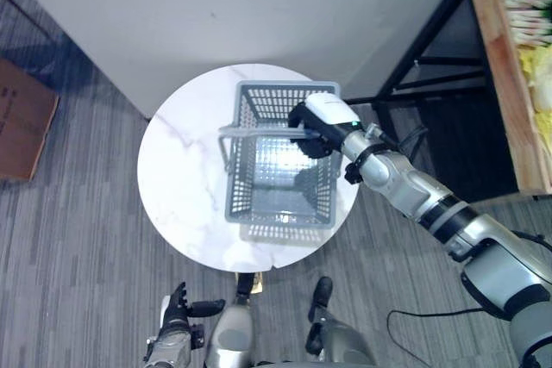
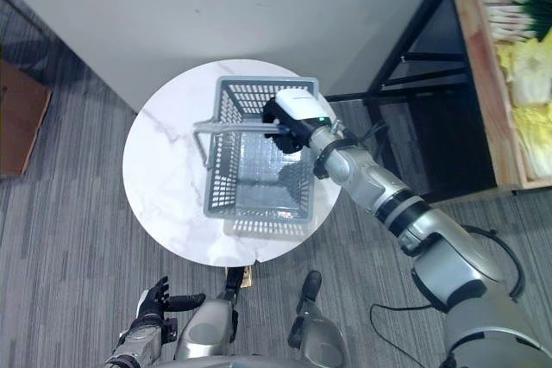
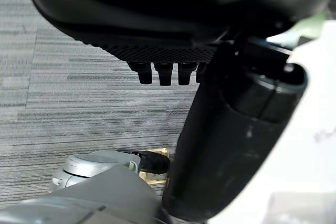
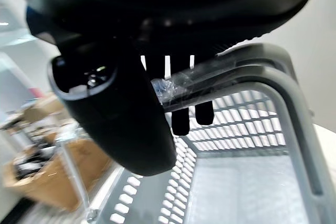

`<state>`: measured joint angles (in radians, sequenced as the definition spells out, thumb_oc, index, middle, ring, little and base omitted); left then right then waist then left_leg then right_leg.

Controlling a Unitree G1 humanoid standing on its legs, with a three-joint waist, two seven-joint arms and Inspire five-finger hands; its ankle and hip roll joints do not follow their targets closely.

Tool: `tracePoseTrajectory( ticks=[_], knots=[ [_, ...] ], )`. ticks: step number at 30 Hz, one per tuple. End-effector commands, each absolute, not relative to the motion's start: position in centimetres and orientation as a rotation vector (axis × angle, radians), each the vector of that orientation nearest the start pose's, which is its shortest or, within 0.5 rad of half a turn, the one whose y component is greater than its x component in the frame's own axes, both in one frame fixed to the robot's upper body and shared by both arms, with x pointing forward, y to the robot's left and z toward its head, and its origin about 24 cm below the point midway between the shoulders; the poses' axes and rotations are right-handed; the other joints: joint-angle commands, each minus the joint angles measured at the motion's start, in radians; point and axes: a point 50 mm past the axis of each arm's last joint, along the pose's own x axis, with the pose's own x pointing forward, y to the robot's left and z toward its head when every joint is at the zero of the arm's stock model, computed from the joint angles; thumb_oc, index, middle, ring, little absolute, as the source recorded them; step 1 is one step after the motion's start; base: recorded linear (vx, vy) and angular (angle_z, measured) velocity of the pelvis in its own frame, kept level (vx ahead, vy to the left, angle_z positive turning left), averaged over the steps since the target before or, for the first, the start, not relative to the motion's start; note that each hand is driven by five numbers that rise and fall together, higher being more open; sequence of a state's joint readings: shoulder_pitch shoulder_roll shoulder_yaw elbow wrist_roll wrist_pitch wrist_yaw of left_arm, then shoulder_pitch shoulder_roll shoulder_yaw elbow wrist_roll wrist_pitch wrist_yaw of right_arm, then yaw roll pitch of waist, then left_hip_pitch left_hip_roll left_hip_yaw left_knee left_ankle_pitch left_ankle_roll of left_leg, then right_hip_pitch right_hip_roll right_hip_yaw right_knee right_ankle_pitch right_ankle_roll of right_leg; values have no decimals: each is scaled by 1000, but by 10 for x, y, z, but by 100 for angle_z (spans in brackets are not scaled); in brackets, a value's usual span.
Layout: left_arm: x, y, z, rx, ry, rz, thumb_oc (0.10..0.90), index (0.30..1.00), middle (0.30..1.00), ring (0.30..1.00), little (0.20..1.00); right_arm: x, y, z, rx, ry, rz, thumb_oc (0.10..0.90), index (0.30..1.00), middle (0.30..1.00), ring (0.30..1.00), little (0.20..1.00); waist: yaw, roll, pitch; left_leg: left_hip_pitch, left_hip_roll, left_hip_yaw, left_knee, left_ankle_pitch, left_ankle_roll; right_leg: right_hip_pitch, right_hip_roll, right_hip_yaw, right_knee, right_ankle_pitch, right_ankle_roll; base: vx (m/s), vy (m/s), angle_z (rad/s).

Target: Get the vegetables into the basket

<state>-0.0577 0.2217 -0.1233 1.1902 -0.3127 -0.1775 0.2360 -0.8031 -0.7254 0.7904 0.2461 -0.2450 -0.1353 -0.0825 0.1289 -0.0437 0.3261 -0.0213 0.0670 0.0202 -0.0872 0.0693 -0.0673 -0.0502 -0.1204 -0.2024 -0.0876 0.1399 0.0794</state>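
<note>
Here the grey basket [image 1: 280, 157] sits empty on the round marble table [image 1: 177, 178], and the right hand [image 1: 321, 122] has its fingers curled round the basket's handle [image 2: 233, 127] at its right end, thumb on one side and fingers on the other. The left hand [image 1: 177, 316] hangs low by the near edge, fingers loosely spread and holding nothing. The vegetables [image 2: 526, 58] lie in a wooden crate [image 2: 479, 84] far right; the basket looks light and stiff, best carried by that handle, while the leafy greens probably bruise easily and want a gentle grasp at the stalks.
</note>
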Motion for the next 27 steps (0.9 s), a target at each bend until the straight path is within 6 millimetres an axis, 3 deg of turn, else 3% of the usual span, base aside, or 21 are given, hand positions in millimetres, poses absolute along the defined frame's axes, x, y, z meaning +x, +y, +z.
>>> tracePoseTrajectory(
  ticks=[1, 7, 12, 13, 17, 27],
  knots=[
    [112, 249, -149, 234, 1027, 373, 900, 1000, 1000, 1000, 1000, 339, -107, 216, -1011, -717, 435, 400, 300, 300, 300, 300, -11, -42, -65, -1, 16, 12, 0, -25, -26, 47, -89, 19, 14, -45, 113, 15, -9, -15],
    [88, 249, -156, 231, 1116, 356, 900, 1000, 1000, 1000, 1000, 309, -130, 213, -966, -729, 498, 400, 300, 300, 300, 300, -51, -37, -104, 46, 23, 40, 0, -38, -27, 73, -82, 36, 12, -52, 112, 18, 3, -8],
    [78, 248, -159, 230, 1150, 341, 900, 1000, 1000, 1000, 1000, 300, -145, 206, -991, -691, 510, 400, 300, 300, 300, 300, -72, -30, -117, 66, 28, 56, 0, -42, -28, 81, -78, 49, 9, -53, 110, 1, -5, -14],
    [72, 248, -160, 222, 1167, 344, 900, 1000, 1000, 1000, 1000, 292, -160, 203, -1045, -678, 477, 400, 300, 300, 300, 300, -89, -23, -124, 76, 32, 65, 0, -44, -28, 83, -74, 56, 9, -53, 111, -4, -13, -15],
    [68, 247, -161, 216, 1176, 345, 900, 1000, 1000, 1000, 1000, 283, -173, 199, -1115, -676, 435, 400, 300, 300, 300, 300, -102, -16, -132, 83, 35, 76, 0, -45, -27, 82, -70, 67, 8, -54, 111, 5, -8, -14],
    [68, 240, -162, 196, 1151, 337, 900, 1000, 1000, 1000, 1000, 273, -209, 168, -1209, -557, 287, 400, 300, 300, 300, 300, -128, -11, -129, 105, 43, 87, 0, -44, -27, 89, -61, 67, 28, -66, 111, 0, -8, -6]
  ],
)
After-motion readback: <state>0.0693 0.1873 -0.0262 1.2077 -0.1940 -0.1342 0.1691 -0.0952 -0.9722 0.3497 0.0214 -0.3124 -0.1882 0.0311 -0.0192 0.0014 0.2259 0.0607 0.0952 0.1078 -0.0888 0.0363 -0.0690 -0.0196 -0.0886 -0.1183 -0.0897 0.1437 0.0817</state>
